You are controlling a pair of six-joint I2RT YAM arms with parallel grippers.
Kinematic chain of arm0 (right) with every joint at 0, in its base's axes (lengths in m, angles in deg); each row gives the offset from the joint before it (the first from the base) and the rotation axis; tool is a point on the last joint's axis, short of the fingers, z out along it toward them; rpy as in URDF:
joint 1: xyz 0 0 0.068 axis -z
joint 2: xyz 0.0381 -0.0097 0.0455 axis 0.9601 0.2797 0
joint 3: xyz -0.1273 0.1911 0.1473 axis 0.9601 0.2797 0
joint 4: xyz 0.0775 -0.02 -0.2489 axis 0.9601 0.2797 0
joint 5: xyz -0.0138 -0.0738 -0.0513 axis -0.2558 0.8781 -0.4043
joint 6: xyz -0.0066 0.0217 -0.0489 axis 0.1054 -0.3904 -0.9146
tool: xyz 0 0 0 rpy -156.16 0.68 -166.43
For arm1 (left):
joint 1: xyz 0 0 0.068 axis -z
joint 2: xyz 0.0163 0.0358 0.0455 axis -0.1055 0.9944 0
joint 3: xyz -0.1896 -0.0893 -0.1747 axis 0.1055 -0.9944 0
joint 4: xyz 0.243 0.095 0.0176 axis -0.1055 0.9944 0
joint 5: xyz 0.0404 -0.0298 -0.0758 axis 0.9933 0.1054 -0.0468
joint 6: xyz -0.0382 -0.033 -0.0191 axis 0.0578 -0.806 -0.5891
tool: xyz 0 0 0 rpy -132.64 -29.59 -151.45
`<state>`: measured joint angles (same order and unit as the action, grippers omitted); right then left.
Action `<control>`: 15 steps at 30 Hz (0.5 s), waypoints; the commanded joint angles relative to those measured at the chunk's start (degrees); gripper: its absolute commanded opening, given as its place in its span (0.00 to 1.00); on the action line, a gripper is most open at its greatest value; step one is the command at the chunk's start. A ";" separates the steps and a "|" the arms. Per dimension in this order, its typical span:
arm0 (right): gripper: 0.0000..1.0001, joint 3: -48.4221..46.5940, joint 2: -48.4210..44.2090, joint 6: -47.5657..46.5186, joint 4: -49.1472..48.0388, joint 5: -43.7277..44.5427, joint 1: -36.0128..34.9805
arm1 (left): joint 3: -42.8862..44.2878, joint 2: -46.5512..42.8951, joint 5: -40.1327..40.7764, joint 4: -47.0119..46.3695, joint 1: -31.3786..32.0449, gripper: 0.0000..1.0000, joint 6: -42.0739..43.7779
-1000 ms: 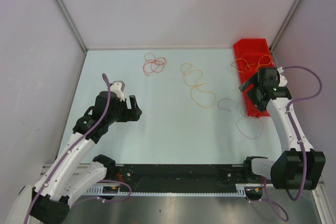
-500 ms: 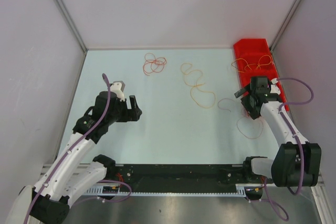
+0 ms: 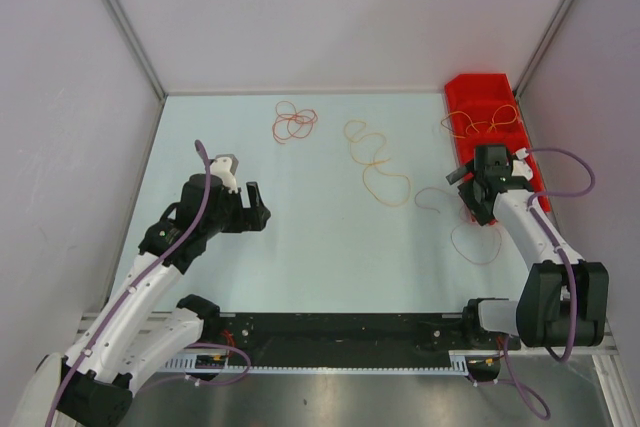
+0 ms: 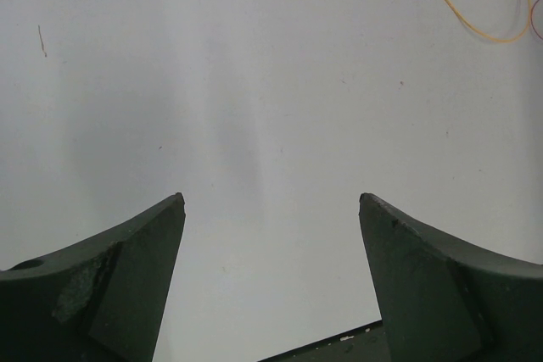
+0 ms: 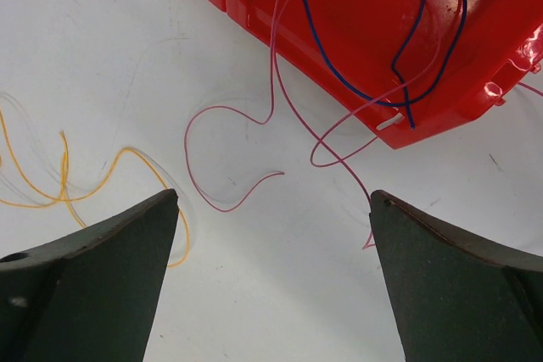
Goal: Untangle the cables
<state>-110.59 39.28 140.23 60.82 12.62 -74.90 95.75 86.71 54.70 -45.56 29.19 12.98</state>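
Jaws of the right arm [image 3: 525,222] stand wide apart and hold nothing, hovering above the near left corner of the red bin [image 3: 485,107]. The left arm [image 3: 200,217] is well apart on the left, its jaws also spread and empty over bare counter [image 3: 300,247]. Two cables already lie by themselves: the red cable [image 3: 293,123] coiled at the far side and the orange-yellow cable [image 3: 378,162] in loose loops mid-counter. The knot left to solve sits at the bin. The pink cable [image 5: 229,108] trails out over the bin's lip onto the counter, looping beside it and crossing the dark blue cable [image 5: 320,55] inside. An orange strand also seems to lie in the bin, seen from above. The step in hand looks like drawing the pink cable free. To do it well, come down on a single run of pink lying flat on the counter, clear of the bin wall and of its own crossings. The jaw tips must reach right down, since so thin a wire slips under a high pinch. Close on pink alone, then draw it slowly leftward and nearer. Watch that the blue one does not ride along over the lip. Set it down apart from the orange-yellow loops, which lie close on the left.
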 commanded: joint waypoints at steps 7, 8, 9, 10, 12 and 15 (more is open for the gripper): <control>1.00 3.59 -5.36 -1.36 0.17 1.16 0.71 | -0.26 0.07 -0.40 -1.77 0.24 0.89 0.54; 1.00 4.03 -5.18 -1.10 -0.27 0.63 1.23 | -0.26 0.07 -0.40 -1.77 0.24 0.89 0.54; 1.00 4.29 -5.01 -0.92 -0.54 -0.15 2.37 | -0.26 -0.01 -0.40 -1.86 0.33 0.89 0.54; 1.00 4.64 -4.57 -0.74 -1.32 -0.51 2.46 | -0.35 0.07 -0.40 -1.77 0.24 0.89 0.54; 1.00 4.91 -3.17 -0.39 -2.12 -1.21 2.64 | -0.26 0.07 -0.40 -1.77 0.24 0.89 0.54; 1.00 5.61 -1.76 0.31 -3.79 -1.57 2.73 | -0.26 0.16 -0.40 -1.68 0.24 0.89 0.54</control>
<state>-105.70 36.20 139.46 60.16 11.53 -72.35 95.75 86.88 54.70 -45.56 29.19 12.98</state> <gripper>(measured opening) 0.994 0.887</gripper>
